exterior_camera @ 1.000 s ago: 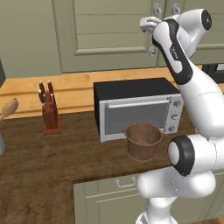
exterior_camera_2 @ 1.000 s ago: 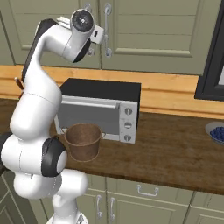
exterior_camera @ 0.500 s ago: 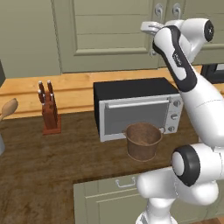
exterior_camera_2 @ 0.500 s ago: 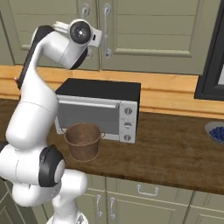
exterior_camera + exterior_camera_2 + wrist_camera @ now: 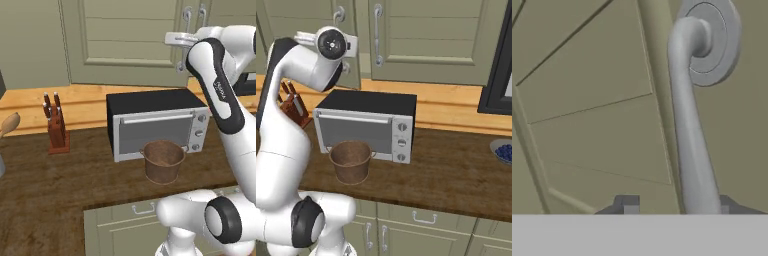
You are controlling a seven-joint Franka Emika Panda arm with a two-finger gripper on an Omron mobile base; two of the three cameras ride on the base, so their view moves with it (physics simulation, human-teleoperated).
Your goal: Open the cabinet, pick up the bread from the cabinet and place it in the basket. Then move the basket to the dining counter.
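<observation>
The cabinet [image 5: 130, 40] has sage-green panelled doors, and the left one has started to open. My gripper [image 5: 181, 41] is raised against the left door's curved silver handle [image 5: 687, 130]. In the hand view the bar runs down between my two dark fingertips [image 5: 627, 204], and the gripper [image 5: 676, 205] is open around it. The bread is hidden behind the doors. The round brown basket [image 5: 162, 160] stands on the dark wood worktop in front of the toaster oven, empty, also seen as the basket [image 5: 351, 161] from the right. The dining counter is out of view.
A black and silver toaster oven [image 5: 157, 127] sits behind the basket. A knife block [image 5: 56, 127] stands to the left, with a wooden spoon [image 5: 10, 124] at the far left. A bowl of blueberries [image 5: 503, 150] sits at the right end of the worktop.
The hand has moved a little lower and closer to the door, and the jaws have narrowed around the handle. The basket and toaster oven stay put.
</observation>
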